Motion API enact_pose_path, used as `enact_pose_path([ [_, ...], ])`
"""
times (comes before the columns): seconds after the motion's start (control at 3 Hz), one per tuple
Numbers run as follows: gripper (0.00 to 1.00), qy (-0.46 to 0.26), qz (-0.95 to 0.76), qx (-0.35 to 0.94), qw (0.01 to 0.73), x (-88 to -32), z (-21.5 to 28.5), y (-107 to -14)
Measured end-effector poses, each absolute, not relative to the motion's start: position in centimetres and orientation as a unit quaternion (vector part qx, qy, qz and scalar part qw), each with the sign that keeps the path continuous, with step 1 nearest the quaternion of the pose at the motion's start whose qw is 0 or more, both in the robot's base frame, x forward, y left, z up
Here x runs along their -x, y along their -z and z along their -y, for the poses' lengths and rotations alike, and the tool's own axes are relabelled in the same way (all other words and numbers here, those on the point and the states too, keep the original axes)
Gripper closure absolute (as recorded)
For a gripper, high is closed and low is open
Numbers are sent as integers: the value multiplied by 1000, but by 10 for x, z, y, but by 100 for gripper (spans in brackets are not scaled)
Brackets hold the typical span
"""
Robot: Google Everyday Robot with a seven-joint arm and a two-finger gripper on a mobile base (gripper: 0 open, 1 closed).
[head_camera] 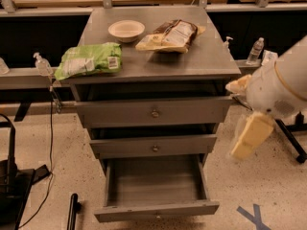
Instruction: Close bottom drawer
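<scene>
- Camera view: one grey cabinet (223, 63) stands on a speckled floor, and its top surface carries three things.
- These are one pale bowl (126, 30) at the back, one green bag (88, 60) at the front left corner, and one brown-and-cream bag (168, 35) just right of the bowl.
- The cabinet has three drawers, stacked.
- The top drawer (120, 113) and the middle drawer (124, 146) each sit out a little, with a dark gap above the front panel. Each shows one small round knob at its centre.
- The bottom drawer (156, 210) is pulled far out toward the camera. Its shallow grey box is in full view and its narrow front panel is near the lower edge of the picture.
- One gripper (247, 140), cream-coloured, hangs from the white arm (283, 83) to the right of the cabinet. It is level with the top drawer and apart from all three drawers. It is wide open.
- Four bottles stand on the ledges beside the cabinet: one pump bottle and one partly seen bottle on the left, and one small pump bottle (226, 42) and one clear bottle (256, 50) on the right.
- One blue cross (256, 217) marks the floor at the lower right.
</scene>
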State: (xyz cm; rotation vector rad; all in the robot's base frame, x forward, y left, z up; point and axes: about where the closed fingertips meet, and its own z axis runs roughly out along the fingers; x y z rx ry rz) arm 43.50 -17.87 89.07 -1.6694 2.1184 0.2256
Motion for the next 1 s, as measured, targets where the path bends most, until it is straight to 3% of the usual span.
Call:
enact_pose_path([
  [0.33, 0, -121, -772, 567, 260, -410, 179, -854],
  [1.0, 0, -127, -769, 569, 260, -404, 179, -853],
])
